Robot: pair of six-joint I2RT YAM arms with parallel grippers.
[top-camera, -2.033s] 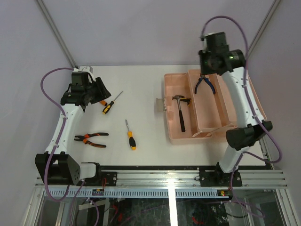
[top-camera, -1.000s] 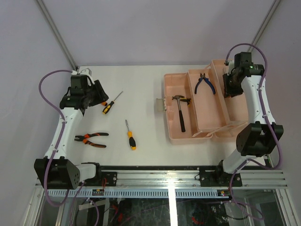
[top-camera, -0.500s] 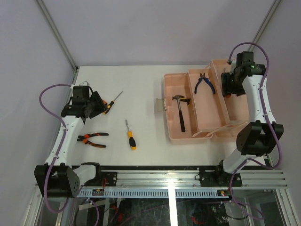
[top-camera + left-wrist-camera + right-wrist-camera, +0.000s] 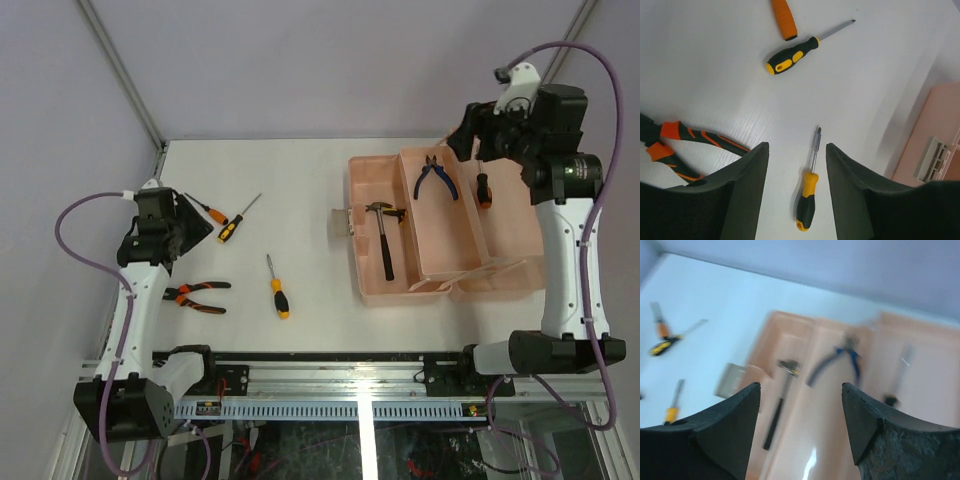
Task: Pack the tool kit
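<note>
Toolbox (image 4: 365, 275) lies open at right, holding hammer (image 4: 383, 240), blue pliers (image 4: 434, 178) and a screwdriver (image 4: 484, 188). Right gripper (image 4: 801, 389) hangs above, jaws apart, empty; left gripper (image 4: 797, 147), likewise open, hovers over loose screwdrivers (image 4: 807, 200), likely choosing one.

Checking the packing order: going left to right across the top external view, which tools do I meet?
From the left: orange-and-black pliers on the white table → nearer yellow-and-black screwdriver → black-handled metal hammer in the salmon-pink plastic toolbox → blue-handled pliers → orange-and-black screwdriver.
</note>
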